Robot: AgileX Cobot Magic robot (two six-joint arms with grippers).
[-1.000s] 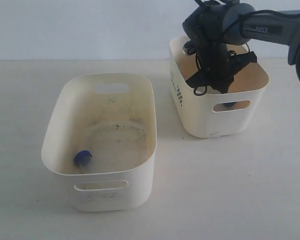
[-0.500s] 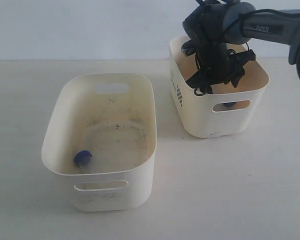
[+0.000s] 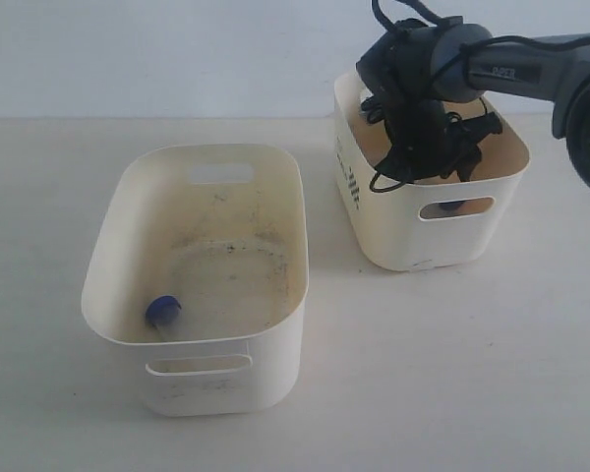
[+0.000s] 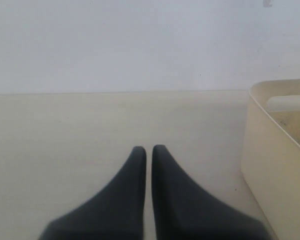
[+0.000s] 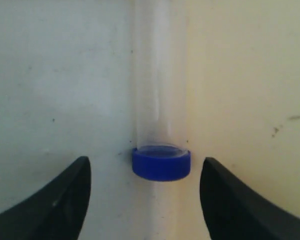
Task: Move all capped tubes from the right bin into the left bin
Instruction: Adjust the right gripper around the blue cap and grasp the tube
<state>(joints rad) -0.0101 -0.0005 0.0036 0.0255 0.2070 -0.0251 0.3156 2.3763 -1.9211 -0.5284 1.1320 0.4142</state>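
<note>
Right wrist view: inside the right bin (image 3: 405,248), the right gripper (image 5: 145,164) spreads released, flanking a blue-capped tube (image 5: 159,112); left gripper (image 4: 149,149) clenched.

I'm seeing a plain lab-style robot test bench here: pale tabletop (image 3: 452,374), blank white wall (image 3: 157,49) at the far side.

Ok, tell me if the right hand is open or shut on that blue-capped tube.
Open: the fingers of the right hand flank the blue-capped tube with a clear gap on each side of its cap.
</note>
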